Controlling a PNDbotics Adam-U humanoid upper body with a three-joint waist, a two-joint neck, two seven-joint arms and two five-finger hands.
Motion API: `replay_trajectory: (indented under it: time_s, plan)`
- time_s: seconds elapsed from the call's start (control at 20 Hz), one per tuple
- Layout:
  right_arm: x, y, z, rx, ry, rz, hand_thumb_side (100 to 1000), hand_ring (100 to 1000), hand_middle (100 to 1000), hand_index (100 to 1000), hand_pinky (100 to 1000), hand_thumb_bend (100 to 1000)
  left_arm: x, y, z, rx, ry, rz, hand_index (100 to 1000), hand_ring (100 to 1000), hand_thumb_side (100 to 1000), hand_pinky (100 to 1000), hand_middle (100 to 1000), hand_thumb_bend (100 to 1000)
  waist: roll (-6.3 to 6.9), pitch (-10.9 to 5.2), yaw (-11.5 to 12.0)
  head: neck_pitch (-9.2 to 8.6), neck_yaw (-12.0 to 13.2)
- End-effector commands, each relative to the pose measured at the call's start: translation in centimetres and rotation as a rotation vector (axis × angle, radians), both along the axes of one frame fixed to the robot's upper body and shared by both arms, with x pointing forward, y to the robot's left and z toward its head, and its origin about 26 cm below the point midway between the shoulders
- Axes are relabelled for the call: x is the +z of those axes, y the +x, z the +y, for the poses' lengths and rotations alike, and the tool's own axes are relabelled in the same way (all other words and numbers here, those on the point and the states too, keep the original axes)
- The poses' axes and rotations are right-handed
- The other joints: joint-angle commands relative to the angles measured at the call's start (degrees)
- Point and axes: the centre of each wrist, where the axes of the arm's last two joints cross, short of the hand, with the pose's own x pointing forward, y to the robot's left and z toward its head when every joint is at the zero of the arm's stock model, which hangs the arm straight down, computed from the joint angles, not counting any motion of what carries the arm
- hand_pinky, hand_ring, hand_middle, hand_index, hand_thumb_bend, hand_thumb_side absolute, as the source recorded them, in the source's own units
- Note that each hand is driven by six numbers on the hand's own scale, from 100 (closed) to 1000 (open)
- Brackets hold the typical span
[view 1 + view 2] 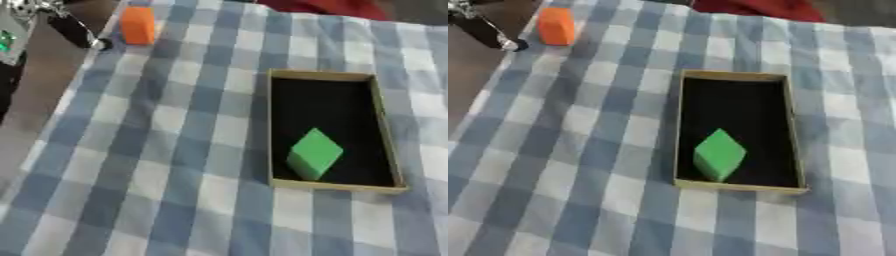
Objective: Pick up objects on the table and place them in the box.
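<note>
While the table lay under its blue-and-white checked cloth, nothing stood between the 2 blocks and the box. The cardboard box, shallow and black inside, sat right of the middle, its long axis running from the near edge toward the far edge. A green block rested in the near end of it, turned so that 1 corner pointed away toward the far end and its top face read as a diamond. An orange block stood well apart from the box, near the far left edge of the cloth, its longer side upright. Just left of it a black and silver hand of the robot came in from the upper left corner, close beside the block but holding nothing; I could not tell how far its fingers were spread. Something red lay at the far edge, beyond the cloth. The right hand showed nowhere.
</note>
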Motion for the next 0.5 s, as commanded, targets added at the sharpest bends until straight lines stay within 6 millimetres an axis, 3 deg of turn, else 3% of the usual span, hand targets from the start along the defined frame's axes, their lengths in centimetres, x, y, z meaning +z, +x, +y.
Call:
replay_trajectory:
  time_s: [0.05,0.5]
  plan:
    - [1.09,-0.53,-0.19,-0.002,-0.03,-0.031,1000,772,769,791,798,100,1.9,-0.75,0.6,0.021,0.004,-0.065,938,929,100,855,891,479,0.36,-1.21,-0.15,-1.06,0.4]
    - [1.38,-0.51,-0.04,0.008,-0.028,-0.043,1000,770,767,790,797,100,0.94,0.06,0.35,0.043,0.031,-0.018,933,930,100,848,889,460,0.26,-0.22,-1.07,-2.41,1.32]
